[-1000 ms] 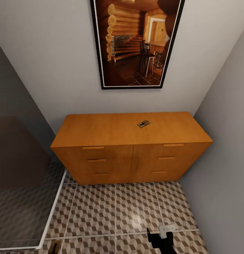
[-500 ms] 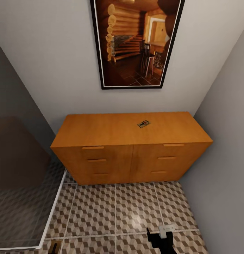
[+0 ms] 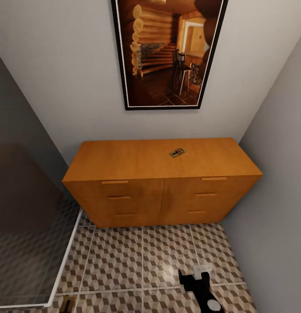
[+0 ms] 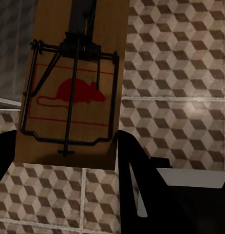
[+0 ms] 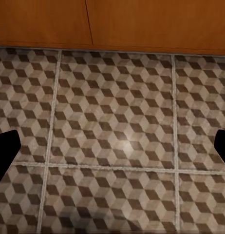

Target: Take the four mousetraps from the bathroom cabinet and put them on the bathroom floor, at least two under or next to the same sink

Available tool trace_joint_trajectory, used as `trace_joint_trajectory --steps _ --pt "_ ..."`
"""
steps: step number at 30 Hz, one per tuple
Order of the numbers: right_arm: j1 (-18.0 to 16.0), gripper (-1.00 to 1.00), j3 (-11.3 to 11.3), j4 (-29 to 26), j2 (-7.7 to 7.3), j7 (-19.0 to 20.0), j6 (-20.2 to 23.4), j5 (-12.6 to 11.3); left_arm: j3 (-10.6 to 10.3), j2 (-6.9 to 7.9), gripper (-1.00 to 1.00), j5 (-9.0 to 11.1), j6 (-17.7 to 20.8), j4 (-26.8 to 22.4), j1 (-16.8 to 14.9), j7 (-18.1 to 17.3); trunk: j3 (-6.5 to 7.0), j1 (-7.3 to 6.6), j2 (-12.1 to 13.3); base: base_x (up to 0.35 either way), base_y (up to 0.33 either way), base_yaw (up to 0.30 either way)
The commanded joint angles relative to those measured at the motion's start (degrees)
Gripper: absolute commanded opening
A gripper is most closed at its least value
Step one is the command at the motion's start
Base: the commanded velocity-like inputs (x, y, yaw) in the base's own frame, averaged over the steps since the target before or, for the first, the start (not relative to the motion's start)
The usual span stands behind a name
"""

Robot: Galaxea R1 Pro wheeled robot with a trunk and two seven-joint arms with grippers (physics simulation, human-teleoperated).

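While your left gripper pinches a flat tan wooden mousetrap with dark wire and a red mouse outline, its dark fingers pressed against the board's edges, the trap hangs above the brown, beige and white cube-patterned bathroom floor tiles. Your right gripper is spread wide and empty, its two dark fingertips at the far edges of the right wrist view, over bare tile just in front of the long low orange-brown wooden cabinet.

Compared with a moment ago, the right arm has pushed forward in the head view: its gripper sits nearer the cabinet and a pale round joint now shows behind it. You seem to be reaching for the second mousetrap, which lies flat on the cabinet top, right of centre and well apart from the gripper. At least two traps are not yet on the floor.

No brand or lettering is readable; the held trap carries only the red mouse figure inside a red line frame. A dark-framed picture of a log interior hangs above the cabinet.
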Motion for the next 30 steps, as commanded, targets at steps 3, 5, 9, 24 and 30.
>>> trace_joint_trajectory --steps 3,5,9,24,30 --pt "-0.1 1.0 0.3 -2.2 -0.06 -0.5 2.0 -0.2 -0.5 -0.03 -1.0 -0.1 -0.3 0.2 -0.1 0.5 -0.09 0.03 -0.1 0.0 0.0 0.0" --pt "-0.1 1.0 0.3 -3.0 -0.07 -0.5 2.5 -0.2 -0.5 -0.03 -1.0 -0.1 -0.3 0.2 -0.1 0.5 -0.09 0.03 -0.1 0.0 0.0 0.0" --pt "-0.1 1.0 0.3 -4.6 -0.07 -0.5 3.8 -0.2 -0.5 -0.03 -1.0 -0.1 -0.3 0.2 -0.1 0.5 -0.09 0.03 -0.1 0.0 0.0 0.0" --pt "-0.1 1.0 0.2 -16.4 -0.16 -0.5 17.3 -0.2 -0.5 -0.03 -1.0 -0.1 -0.3 0.3 -0.1 0.4 -0.09 0.03 -0.1 -0.032 0.0 0.0" --pt "-0.1 1.0 0.2 -19.7 -0.16 -0.6 20.9 -0.1 -0.5 -0.03 -1.0 -0.1 -0.3 0.3 -0.1 0.4 -0.09 0.03 -0.1 -0.293 0.0 0.0"
